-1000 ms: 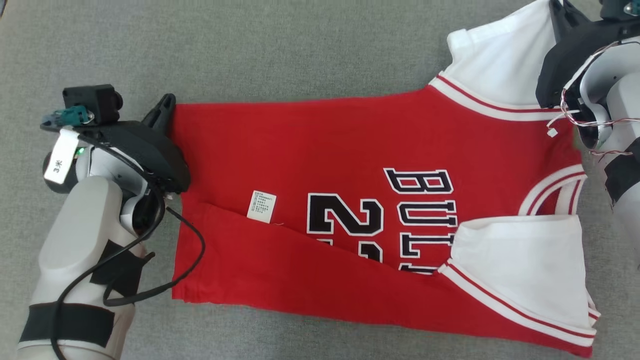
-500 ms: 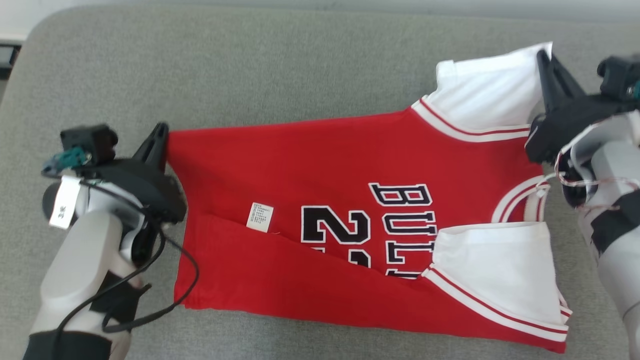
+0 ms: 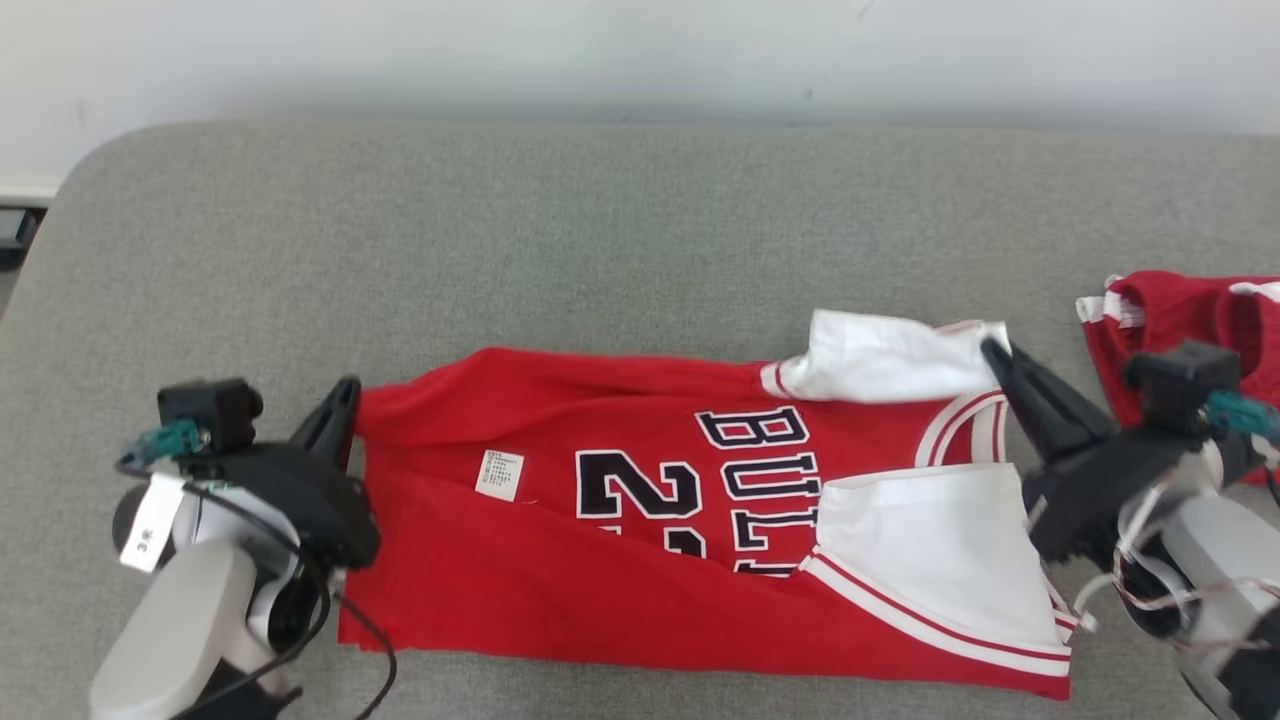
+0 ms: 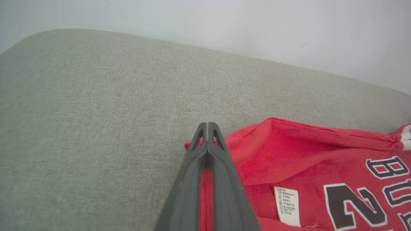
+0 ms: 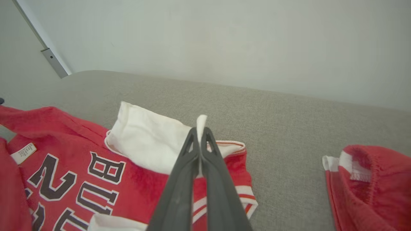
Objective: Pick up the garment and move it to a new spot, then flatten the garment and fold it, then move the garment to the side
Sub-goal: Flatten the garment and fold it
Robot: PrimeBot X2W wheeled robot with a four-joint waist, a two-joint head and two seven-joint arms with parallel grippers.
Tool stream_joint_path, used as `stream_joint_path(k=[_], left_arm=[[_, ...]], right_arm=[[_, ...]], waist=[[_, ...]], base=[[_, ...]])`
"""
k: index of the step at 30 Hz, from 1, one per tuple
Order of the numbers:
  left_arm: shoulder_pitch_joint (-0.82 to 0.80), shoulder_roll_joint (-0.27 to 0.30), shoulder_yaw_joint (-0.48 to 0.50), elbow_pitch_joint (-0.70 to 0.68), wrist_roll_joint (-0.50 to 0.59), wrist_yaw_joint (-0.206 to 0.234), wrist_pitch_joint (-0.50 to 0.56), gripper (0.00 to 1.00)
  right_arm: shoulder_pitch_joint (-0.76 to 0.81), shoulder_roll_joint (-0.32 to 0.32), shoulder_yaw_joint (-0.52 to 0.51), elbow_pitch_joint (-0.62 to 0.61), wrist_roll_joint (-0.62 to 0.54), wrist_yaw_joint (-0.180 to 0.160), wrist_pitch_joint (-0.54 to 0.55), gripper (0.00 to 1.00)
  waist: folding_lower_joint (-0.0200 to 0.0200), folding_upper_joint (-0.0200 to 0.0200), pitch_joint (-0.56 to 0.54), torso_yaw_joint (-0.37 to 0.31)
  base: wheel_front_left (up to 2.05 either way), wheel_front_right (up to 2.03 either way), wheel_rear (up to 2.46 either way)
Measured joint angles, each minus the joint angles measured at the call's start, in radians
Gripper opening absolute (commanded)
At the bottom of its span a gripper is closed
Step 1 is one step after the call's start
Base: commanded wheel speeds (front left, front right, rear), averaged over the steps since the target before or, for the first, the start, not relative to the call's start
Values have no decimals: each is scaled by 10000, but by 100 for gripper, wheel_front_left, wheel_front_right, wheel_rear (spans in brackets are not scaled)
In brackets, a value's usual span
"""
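The garment (image 3: 640,540) is a red jersey with white sleeves and black lettering, spread sideways on the grey couch (image 3: 500,240). Its near long edge is folded over the middle. My left gripper (image 3: 345,392) is shut on the hem corner at the left, and the red cloth (image 4: 289,154) shows between its fingers (image 4: 179,192). My right gripper (image 3: 995,352) is shut on the far white sleeve at the right; in the right wrist view that sleeve (image 5: 151,141) is pinched between the fingertips (image 5: 207,134) and lifted off the cushion.
A second red garment with white trim (image 3: 1190,310) lies bunched on the couch to the right, also seen as red cloth (image 5: 369,179) in the right wrist view. A pale wall (image 3: 640,50) runs behind the couch. The cushion's rounded left corner (image 3: 70,200) is at the far side.
Both grippers have drawn the jersey's far edge up and toward its near edge, so the far half bunches and folds. The head camera has tilted up, bringing the wall and the second garment into view.
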Motion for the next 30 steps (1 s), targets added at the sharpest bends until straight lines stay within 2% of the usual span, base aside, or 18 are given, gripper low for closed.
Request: stream_joint_path(k=[5, 11, 17, 23, 30], left_arm=[[586, 259, -301, -380, -336, 0, 261, 0], [992, 276, -539, -830, -543, 0, 420, 0], [1474, 570, -865, -1361, -917, 0, 803, 0], [1593, 771, -813, -1561, -924, 0, 1026, 0], [1600, 813, -874, -1415, -878, 13, 1321, 0]], right_arm=[[582, -959, 729, -1080, 830, 0, 284, 0], [1069, -1597, 1112, -1841, 1645, 0, 433, 0], [1568, -2322, 1580, -2364, 2560, 0, 1068, 0], [1690, -2602, 1910, -2299, 2773, 0, 1718, 0], [1733, -2619, 2320, -2171, 3087, 0, 2454, 0]], waist=[[0, -1, -219, -69], [2, -1, -327, -34], [1, 0, -414, 72], [2, 0, -410, 139], [2, 0, -451, 181]], base=[[0, 0, 0], [0, 0, 0], [0, 0, 0], [0, 0, 0], [0, 0, 0]])
